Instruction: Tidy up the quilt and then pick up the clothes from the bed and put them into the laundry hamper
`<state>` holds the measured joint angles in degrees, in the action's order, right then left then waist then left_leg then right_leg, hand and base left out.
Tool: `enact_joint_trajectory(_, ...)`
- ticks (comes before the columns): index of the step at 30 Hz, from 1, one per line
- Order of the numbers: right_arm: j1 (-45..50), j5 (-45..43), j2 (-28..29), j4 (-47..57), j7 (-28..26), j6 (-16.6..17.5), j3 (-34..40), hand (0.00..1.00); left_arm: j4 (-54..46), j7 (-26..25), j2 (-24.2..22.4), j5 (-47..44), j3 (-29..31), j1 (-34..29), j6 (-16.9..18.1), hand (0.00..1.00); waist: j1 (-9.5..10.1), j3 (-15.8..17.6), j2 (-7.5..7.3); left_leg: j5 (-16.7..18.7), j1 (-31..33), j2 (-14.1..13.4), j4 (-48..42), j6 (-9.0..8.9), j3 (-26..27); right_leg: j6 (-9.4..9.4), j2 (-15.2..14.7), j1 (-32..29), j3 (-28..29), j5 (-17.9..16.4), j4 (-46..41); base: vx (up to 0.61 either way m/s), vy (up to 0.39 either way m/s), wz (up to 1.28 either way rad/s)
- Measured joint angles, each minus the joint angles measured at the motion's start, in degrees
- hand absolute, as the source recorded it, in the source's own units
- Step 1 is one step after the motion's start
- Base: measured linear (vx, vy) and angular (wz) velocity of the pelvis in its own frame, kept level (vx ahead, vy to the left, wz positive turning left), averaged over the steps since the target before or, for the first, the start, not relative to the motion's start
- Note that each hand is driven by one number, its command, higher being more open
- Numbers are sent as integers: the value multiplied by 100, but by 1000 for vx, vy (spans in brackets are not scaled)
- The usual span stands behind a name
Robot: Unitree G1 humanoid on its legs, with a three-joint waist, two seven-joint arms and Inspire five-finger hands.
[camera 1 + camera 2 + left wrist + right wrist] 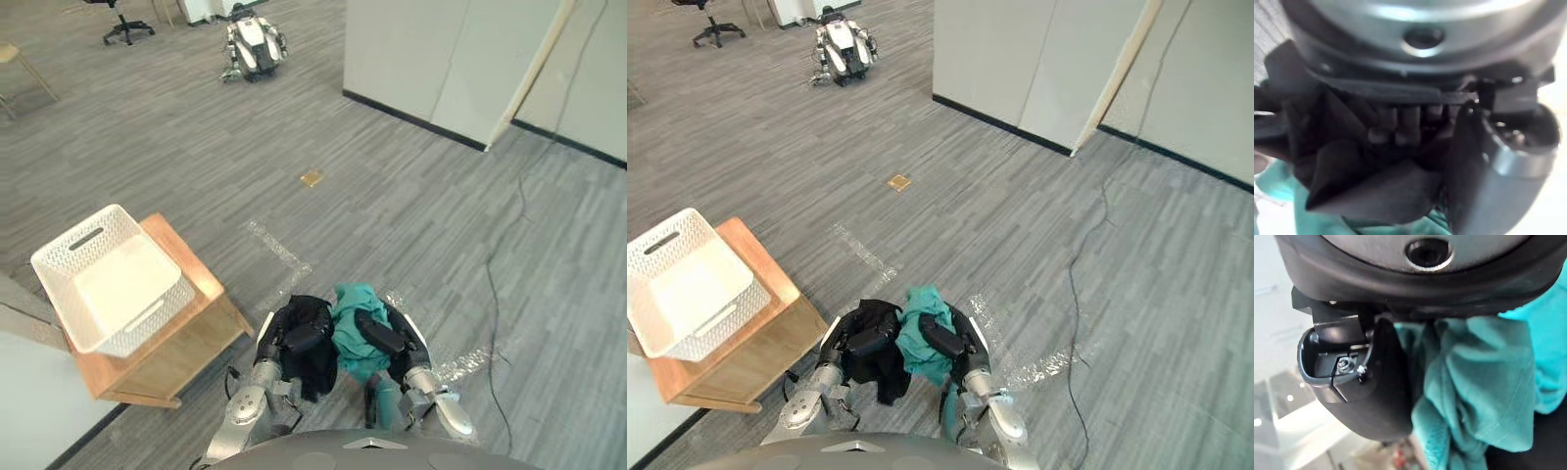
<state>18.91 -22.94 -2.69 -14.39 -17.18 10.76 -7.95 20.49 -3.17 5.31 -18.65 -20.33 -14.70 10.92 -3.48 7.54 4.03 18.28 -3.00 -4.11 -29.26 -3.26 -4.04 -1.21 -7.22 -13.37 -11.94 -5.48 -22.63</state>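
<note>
Left hand tight on black garment, right hand on teal garment, both half-buried in cloth

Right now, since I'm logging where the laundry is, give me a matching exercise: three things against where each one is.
Things:
1. black garment
2. teal garment
3. white hamper

Places:
A. on the wooden cabinet
B. gripped in the left robot hand
C. gripped in the right robot hand

Pairs: 1-B, 2-C, 3-A.
</note>
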Motion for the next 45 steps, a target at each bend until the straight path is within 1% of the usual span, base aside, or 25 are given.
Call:
enact_joint_trajectory(2,9,6,-18,0,-7,76,-11,0,-15,77,-105,0,114,-79,63,0,20,48,75,-232,479,-421,-1115,-194,551,20,133,642,-321,11,573,372,-322,87)
enact_joint_trajectory(4,57,5,-16,2,-13,129,-78,0,-30,242,-96,-11,185,-288,139,0,46,43,-56,-198,701,-646,-1259,-117,1233,44,130,1278,-647,26,1157,354,-294,67)
enact_joint_trajectory(5,38,5,-20,1,-12,152,-73,0,-28,288,-96,-44,184,-313,141,0,71,47,-70,-188,733,-615,-1081,-113,1338,72,126,1381,-666,47,1288,276,-179,17)
enact_joint_trajectory(8,-244,4,-67,-219,-10,209,-75,0,94,391,-106,-126,177,-275,158,0,190,39,-37,-345,776,-15,904,-112,1080,79,27,1491,-618,121,1586,222,-39,-14)
enact_joint_trajectory(9,-358,5,-105,-382,-9,202,-83,0,214,399,-113,-126,161,-233,164,0,194,30,-14,-825,714,181,1720,-93,867,65,31,1488,-512,129,1621,204,54,-42)
enact_joint_trajectory(10,-420,5,-133,-518,-9,188,-87,0,262,398,-126,-125,163,-256,172,0,238,12,98,-1609,664,171,2228,-26,724,12,181,1522,-351,152,1724,211,72,-58)
enact_joint_trajectory(14,-323,12,-82,-663,9,50,-241,0,379,326,-17,-123,201,-229,177,0,243,-34,-261,-1584,527,309,2347,47,1026,-208,95,1623,-65,293,2137,151,47,-35)
enact_joint_trajectory(15,-99,224,-148,-989,-30,-14,-556,0,712,-19,32,-153,-12,-351,194,0,171,-124,-307,-1693,65,194,2942,104,1173,-218,256,1877,0,509,2587,55,25,-11)
enact_joint_trajectory(20,-147,224,-149,-988,-28,-14,-554,0,706,-14,74,-154,1,-338,194,0,170,-112,-325,-1708,75,222,2937,117,1064,-212,227,1957,-168,492,2551,-6,0,13)
enact_joint_trajectory(23,-122,211,-144,-975,38,-14,-584,0,609,20,73,-281,83,-333,199,0,199,-40,-447,-1685,126,200,2875,120,1046,-184,179,1783,-323,224,2162,-74,11,22)
enact_joint_trajectory(25,-39,169,-136,-818,141,-14,-583,0,596,42,128,-525,143,-378,201,0,188,-47,-516,-1415,376,82,2512,91,1337,-92,147,1406,-367,-119,1628,-84,-17,-10)
enact_joint_trajectory(27,119,89,-189,-554,212,-13,-537,0,546,60,100,-652,205,-394,201,0,194,-3,-464,-1167,564,-87,2089,37,1560,3,111,1230,-454,-339,1203,9,-59,-42)
enact_joint_trajectory(29,486,-61,-214,-107,288,-13,-484,0,167,58,71,-839,399,-683,203,0,332,148,-364,-621,792,-614,591,-35,1952,79,77,1226,-683,-646,716,78,-58,-101)
enact_joint_trajectory(30,531,-73,-203,-20,314,-14,-459,0,93,60,62,-872,453,-723,201,0,297,187,-341,-569,1041,-801,-90,1,1918,133,157,1245,-661,-731,623,33,-81,-82)
enact_joint_trajectory(31,740,-77,-217,232,365,-15,-412,0,-120,69,-16,-1006,584,-855,167,0,253,223,-281,-738,1579,-1138,-1478,76,1780,232,337,1277,-479,-857,462,34,-112,-60)
enact_joint_trajectory(32,815,-78,-243,350,369,-15,-373,0,-219,74,-92,-1056,658,-942,165,0,280,253,-233,-926,1780,-1299,-2041,115,1694,278,447,1330,-325,-903,419,111,-92,-106)
enact_joint_trajectory(33,912,-82,-259,392,361,13,-286,0,-243,102,-137,-1091,717,-1036,180,0,359,274,-290,-629,1960,-1196,-2252,-213,1534,316,468,1369,-21,-1038,355,181,-32,-102)
enact_joint_trajectory(35,910,-83,-276,376,362,32,-20,0,-239,272,-139,-1076,603,-1033,183,0,317,283,-284,-417,2146,-736,-1596,-190,1539,348,386,1429,185,-1089,371,223,-8,-76)
enact_joint_trajectory(37,858,-77,-328,145,345,107,75,0,-157,464,-156,-1070,345,-1020,277,0,342,293,-249,-659,2264,-346,-267,-246,1700,290,397,1521,352,-1146,523,258,17,-50)
enact_joint_trajectory(38,839,-74,-333,60,332,107,71,0,-98,506,-160,-1070,291,-1015,290,0,352,279,-225,-741,2258,-310,12,-258,1723,278,442,1574,399,-1177,558,289,32,-49)
enact_joint_trajectory(40,637,-68,-283,-435,291,106,11,0,60,619,-145,-1025,212,-964,341,0,513,138,-267,-1084,2181,-205,103,250,1738,298,498,1704,783,-1428,596,421,71,-73)
enact_joint_trajectory(42,559,-69,-229,-671,292,106,-5,0,-1,620,-63,-1006,157,-1031,403,0,504,-77,-389,-773,2028,-45,142,469,1866,224,348,1781,909,-1533,411,564,39,-47)
enact_joint_trajectory(43,473,-73,-217,-763,292,103,2,0,114,648,-33,-1007,144,-973,514,0,470,-29,-447,-588,1840,67,168,573,1946,-345,186,1173,947,-1322,-1065,567,7,-15)
enact_joint_trajectory(44,414,-73,-207,-845,292,100,-7,0,269,641,-1,-1003,136,-885,519,0,421,-29,-452,-528,1632,150,317,588,1937,-659,73,723,960,-865,-2128,620,11,17)
enact_joint_trajectory(45,409,-73,-209,-884,270,99,-62,0,403,609,98,-997,93,-774,517,0,307,-27,-453,-536,1182,276,648,656,1854,-608,-97,277,878,-89,-3250,494,-1,47)
